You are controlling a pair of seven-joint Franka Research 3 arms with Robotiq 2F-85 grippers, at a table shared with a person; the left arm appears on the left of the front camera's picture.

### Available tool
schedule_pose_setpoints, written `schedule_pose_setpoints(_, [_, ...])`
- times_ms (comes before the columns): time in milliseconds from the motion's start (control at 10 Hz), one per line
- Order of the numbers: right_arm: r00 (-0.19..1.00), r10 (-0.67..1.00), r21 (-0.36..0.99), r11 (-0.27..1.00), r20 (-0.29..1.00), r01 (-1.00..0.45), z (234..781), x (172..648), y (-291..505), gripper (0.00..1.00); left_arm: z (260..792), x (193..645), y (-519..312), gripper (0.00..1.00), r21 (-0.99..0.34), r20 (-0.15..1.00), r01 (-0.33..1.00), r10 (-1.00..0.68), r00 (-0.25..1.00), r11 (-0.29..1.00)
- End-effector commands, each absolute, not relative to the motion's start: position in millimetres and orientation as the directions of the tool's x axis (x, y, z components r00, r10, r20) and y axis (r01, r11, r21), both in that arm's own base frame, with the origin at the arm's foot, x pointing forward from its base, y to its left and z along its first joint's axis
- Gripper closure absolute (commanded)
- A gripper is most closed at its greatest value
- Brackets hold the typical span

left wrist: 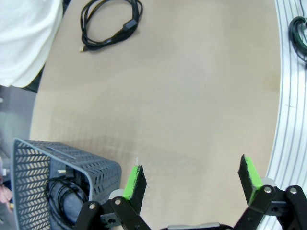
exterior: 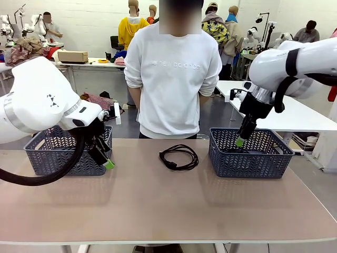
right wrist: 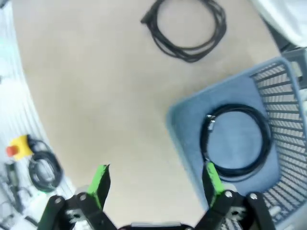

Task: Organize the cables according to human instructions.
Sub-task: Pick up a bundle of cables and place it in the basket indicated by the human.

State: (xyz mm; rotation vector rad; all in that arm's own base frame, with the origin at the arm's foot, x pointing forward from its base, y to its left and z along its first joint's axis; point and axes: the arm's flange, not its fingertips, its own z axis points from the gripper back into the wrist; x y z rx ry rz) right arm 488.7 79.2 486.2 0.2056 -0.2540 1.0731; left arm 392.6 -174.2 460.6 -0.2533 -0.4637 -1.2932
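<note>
Front view, left side: the left basket (exterior: 63,158) sits on the table (exterior: 158,211) at the left, with the left gripper (exterior: 105,158) hanging just in front of its right end, tilted down toward the tabletop.
Left claw state: spread wide and holding nothing; in the left wrist view its two green pads (left wrist: 134,182) stand well apart over bare table.
Left basket contents: the left wrist view shows a black cable (left wrist: 62,196) coiled inside it.
Middle: one loose cable (exterior: 179,156) lies flat on the table between the two baskets, directly in front of the person (exterior: 174,79), who stands at the far edge with arms back.
Coil's lie: a slightly flattened loop, its longer axis running roughly left to right across the table, one plug end at the near left of the loop.
Right side: the right basket (exterior: 250,153) holds a coiled cable (right wrist: 237,141) on its floor.
Right claw state: the right gripper (exterior: 241,141) hovers over that basket's near left corner, fingers spread, empty.
Key relation: the loose coil lies to the right of the left claw and to the left of the right claw; the two look about equally near, so which arm goes probably depends on which basket the person indicates.
</note>
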Motion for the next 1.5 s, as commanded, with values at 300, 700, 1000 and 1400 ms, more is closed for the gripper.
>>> schedule_pose_setpoints(300, [0.482, 0.746, 0.002, 0.542, 0.460, -0.841, 453.8, 407.5, 101.2, 0.00, 461.9, 392.6, -173.6, 0.00, 0.071, 0.467, 0.962, -0.861, 0.201, 0.263])
schedule_pose_setpoints(700, [0.401, 0.792, -0.008, 0.455, 0.460, -0.890, 445.8, 393.0, 123.0, 0.00, 461.9, 392.6, -173.6, 0.00, 0.071, 0.467, 0.962, -0.861, 0.201, 0.263])
schedule_pose_setpoints(1000, [0.425, 0.790, -0.004, 0.475, 0.441, -0.880, 449.8, 394.6, 117.9, 0.00, 461.9, 392.6, -173.6, 0.00, 0.071, 0.467, 0.962, -0.861, 0.201, 0.263])
schedule_pose_setpoints(1400, [0.425, 0.790, -0.004, 0.475, 0.441, -0.880, 449.8, 394.6, 117.9, 0.00, 461.9, 392.6, -173.6, 0.00, 0.071, 0.467, 0.962, -0.861, 0.201, 0.263])
